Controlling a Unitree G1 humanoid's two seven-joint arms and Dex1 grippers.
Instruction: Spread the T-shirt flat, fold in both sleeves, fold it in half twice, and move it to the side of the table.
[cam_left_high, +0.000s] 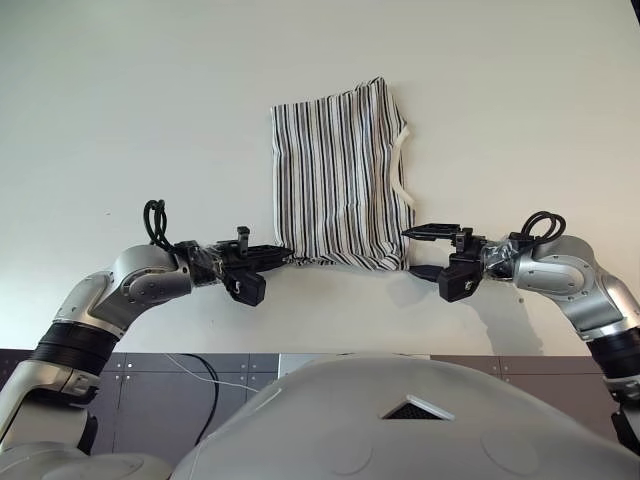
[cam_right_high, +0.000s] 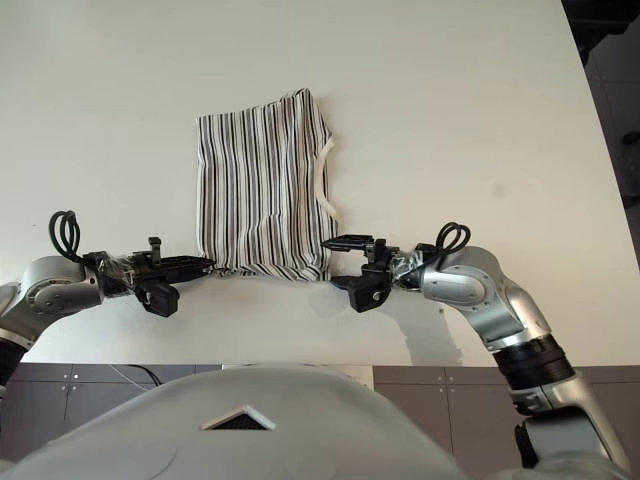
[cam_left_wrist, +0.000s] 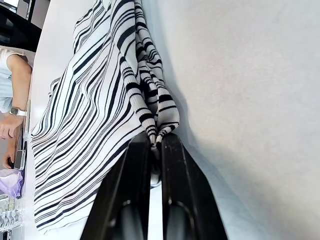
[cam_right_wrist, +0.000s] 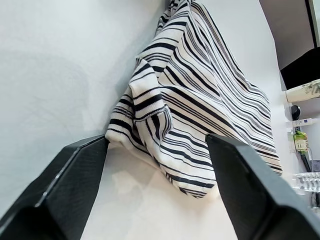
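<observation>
I am working on the first half fold, as I judge it: the T-shirt (cam_left_high: 340, 185) is lying on the table (cam_left_high: 120, 120) as a compact striped rectangle. My left pincer (cam_left_high: 287, 254) is clenching the T-shirt's near left corner. My right pincer (cam_left_high: 411, 250) is gaping around its near right corner, gripping nothing. I should be closing the right one on every layer, then carrying both corners evenly toward the T-shirt's far edge.

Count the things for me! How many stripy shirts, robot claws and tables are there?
striped T-shirt: 1
claws: 2, the left claw and the right claw
table: 1
Total: 4
</observation>
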